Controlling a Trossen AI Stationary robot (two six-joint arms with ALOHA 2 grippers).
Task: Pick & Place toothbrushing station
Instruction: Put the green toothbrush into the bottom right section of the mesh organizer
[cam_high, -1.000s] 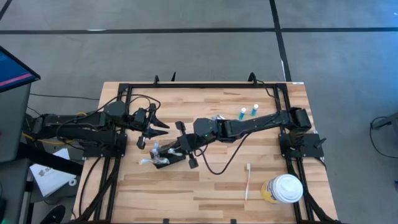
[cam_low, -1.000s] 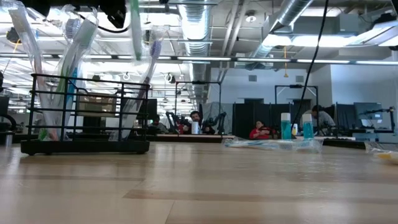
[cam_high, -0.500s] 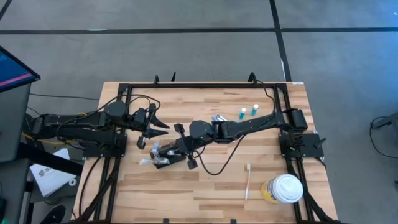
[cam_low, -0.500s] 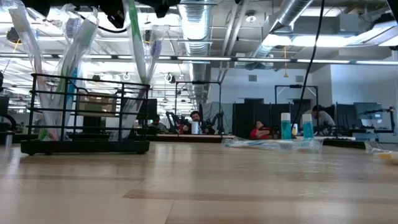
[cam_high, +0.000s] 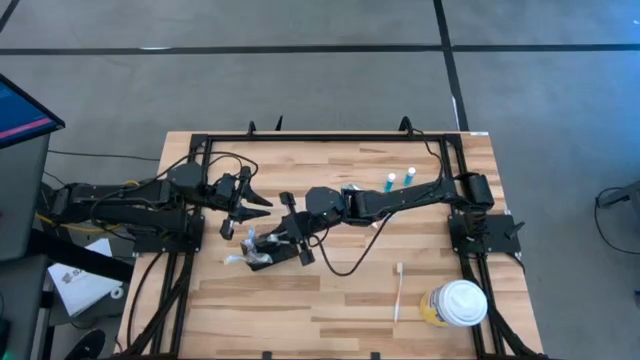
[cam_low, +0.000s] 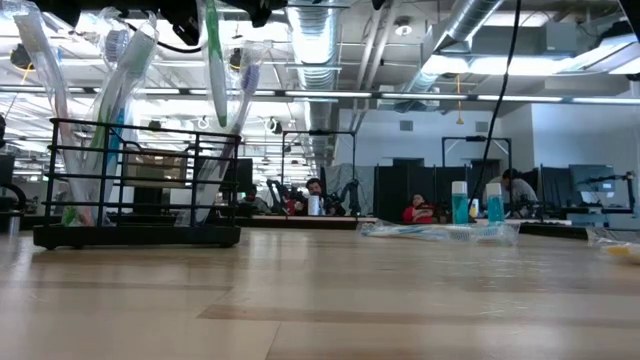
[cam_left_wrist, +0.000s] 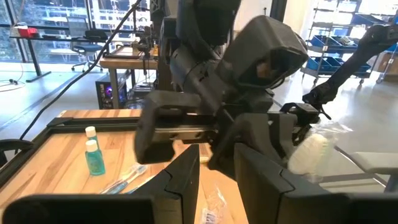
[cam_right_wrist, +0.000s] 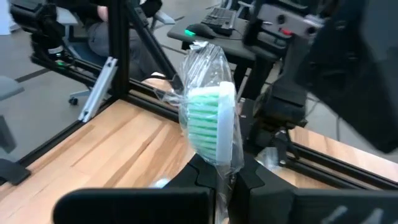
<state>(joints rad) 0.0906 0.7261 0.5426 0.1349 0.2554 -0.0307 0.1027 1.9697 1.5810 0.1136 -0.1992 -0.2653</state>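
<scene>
The toothbrushing station (cam_low: 140, 190), a black wire holder, stands on the table left of centre (cam_high: 262, 252) with several wrapped toothbrushes leaning in it. My right gripper (cam_high: 290, 228) hovers just right of it, shut on a green toothbrush (cam_low: 213, 60) in clear wrap. The brush's lower end reaches about the holder's top rail. My left gripper (cam_high: 255, 207) waits open beyond the holder, pointing level at the right gripper, nothing between its fingers (cam_left_wrist: 186, 180). My right gripper pinches the wrapped green toothbrush between its two fingers just below the bristled head (cam_right_wrist: 214, 163). The fingers come about level from the table's right and lie across the brush. The brush stands nearly upright, head up, and its handle (cam_low: 215, 95) hangs below, clear of the table.
A loose toothbrush (cam_high: 398, 290) lies at the near right, beside a yellowish cup with a white lid (cam_high: 455, 303). Two small blue bottles (cam_high: 398, 180) and a wrapped toothbrush (cam_high: 352, 190) sit at the far right. A black frame (cam_high: 330, 138) rims the table.
The green toothbrush has sunk a little toward the holder's top and now leans slightly, as the low view shows. My right arm has edged toward the holder.
</scene>
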